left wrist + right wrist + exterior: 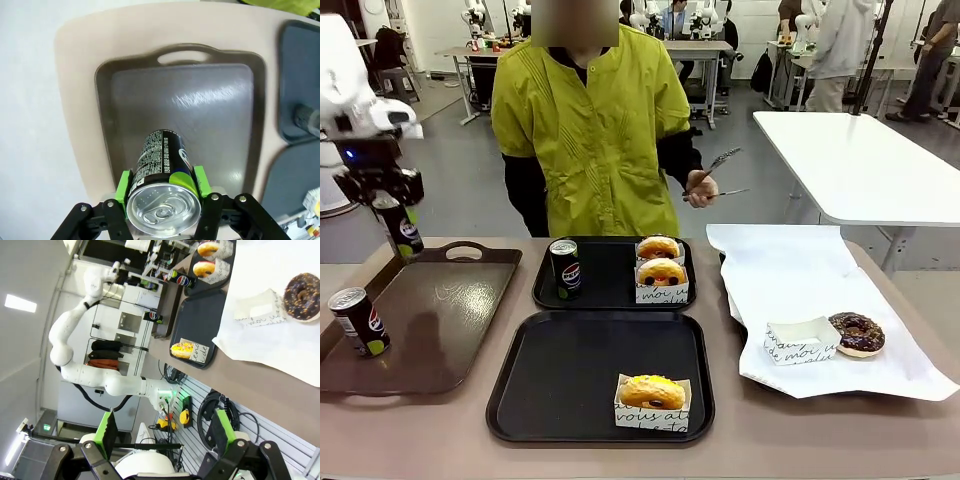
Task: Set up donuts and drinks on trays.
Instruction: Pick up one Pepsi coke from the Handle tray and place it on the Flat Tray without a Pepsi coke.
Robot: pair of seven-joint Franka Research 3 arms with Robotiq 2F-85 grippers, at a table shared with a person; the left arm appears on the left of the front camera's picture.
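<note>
Pads (124,186) of the left jaws grip a black can (162,170) by its sides, up over the brown tray (210,115). The right jaws stand wide and empty. Another can (565,268) sits on the far black tray (610,292) beside two donuts (661,272).

Front: across the beige counter (770,430) at the person (590,130); left wrist: close above the glossy brown loop-handled tray (185,115); right wrist: sideways, distant, sharing the matte black rectangular trays (575,375) (200,322).
</note>
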